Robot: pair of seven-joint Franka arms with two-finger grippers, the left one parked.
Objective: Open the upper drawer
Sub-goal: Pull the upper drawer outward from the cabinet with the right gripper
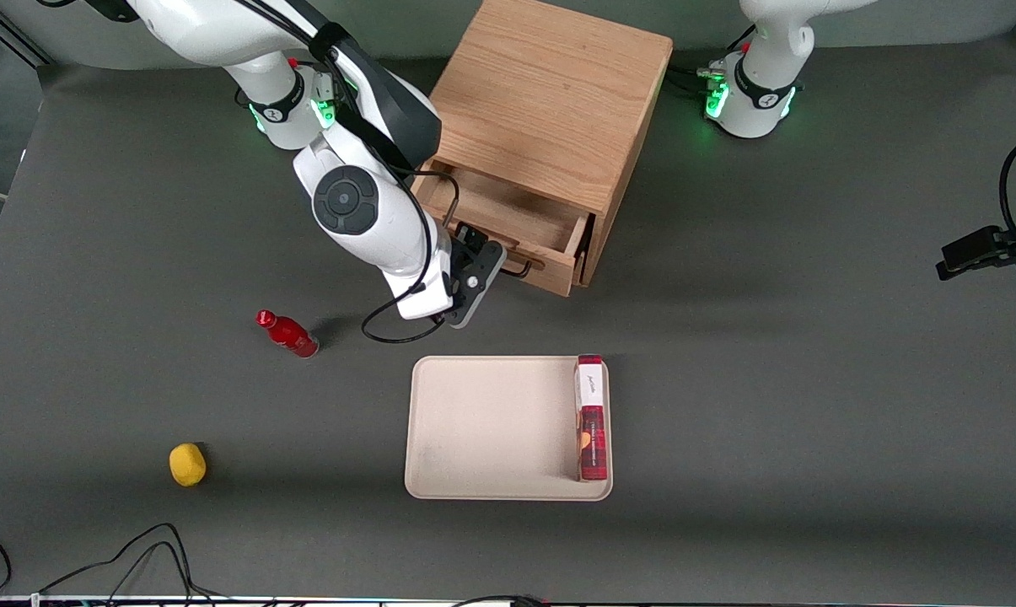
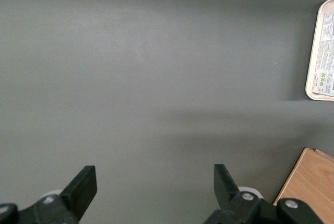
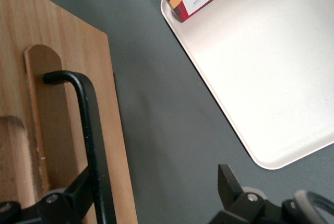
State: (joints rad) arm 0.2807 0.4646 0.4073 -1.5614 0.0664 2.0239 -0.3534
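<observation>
The upper drawer point(image 1: 508, 221) stands partly pulled out, its black wire handle point(image 3: 88, 145) between the spread fingers of the open pincer point(image 1: 474, 274).

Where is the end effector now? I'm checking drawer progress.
In the front view, the end effector is at the handle of the partly open upper drawer, farther from the camera than the tray.

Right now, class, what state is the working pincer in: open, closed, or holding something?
Pincer: open, fingers apart around the handle of the pulled-out upper drawer, not clamped on it.
</observation>
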